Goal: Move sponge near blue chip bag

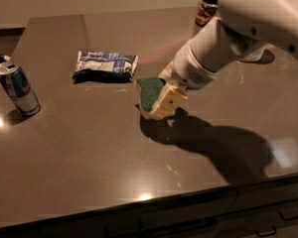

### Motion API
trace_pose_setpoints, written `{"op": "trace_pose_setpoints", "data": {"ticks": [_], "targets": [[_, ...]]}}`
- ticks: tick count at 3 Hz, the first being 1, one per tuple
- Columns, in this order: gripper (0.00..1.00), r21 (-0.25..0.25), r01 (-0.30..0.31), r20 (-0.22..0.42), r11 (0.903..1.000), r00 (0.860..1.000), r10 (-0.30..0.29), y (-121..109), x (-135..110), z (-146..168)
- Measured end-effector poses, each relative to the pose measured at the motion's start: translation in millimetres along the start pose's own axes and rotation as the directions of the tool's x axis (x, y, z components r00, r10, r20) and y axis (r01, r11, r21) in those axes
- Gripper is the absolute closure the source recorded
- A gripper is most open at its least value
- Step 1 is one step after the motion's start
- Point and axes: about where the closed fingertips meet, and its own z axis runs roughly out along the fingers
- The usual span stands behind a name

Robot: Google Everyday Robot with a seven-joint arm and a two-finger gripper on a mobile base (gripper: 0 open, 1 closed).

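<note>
My gripper [158, 102] is out over the middle of the dark table [89, 152], and my two pale fingers [170, 99] are pinching the sponge [149, 90]. It sits tilted in my grasp, green scouring face turned toward the left and a sliver of the yellow foam showing at the bottom edge. I cannot tell whether its lowest corner touches the tabletop; a dark shadow lies right under it. The blue chip bag [106, 65] lies flat just to the left and a little farther back, near the sponge but not touching it. My white arm [248, 24] reaches in from the upper right. Far left, a blue and silver can [18, 89] stands upright, well apart from the bag. A jar [206, 8] shows at the back edge, behind my arm.
</note>
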Motion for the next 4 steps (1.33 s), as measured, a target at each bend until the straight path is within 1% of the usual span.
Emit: {"op": "trace_pose_setpoints", "data": {"ticks": [1,2,4], "targets": [[1.0,0.058,-0.031,-0.018,0.9978,0.999,0.032,-28,-14,7],[0.84,0.072,-0.049,-0.036,0.9962,0.998,0.052,-46,-23,27],[0.38,0.074,-0.091,0.002,0.9931,0.996,0.091,-67,-46,51]]}}
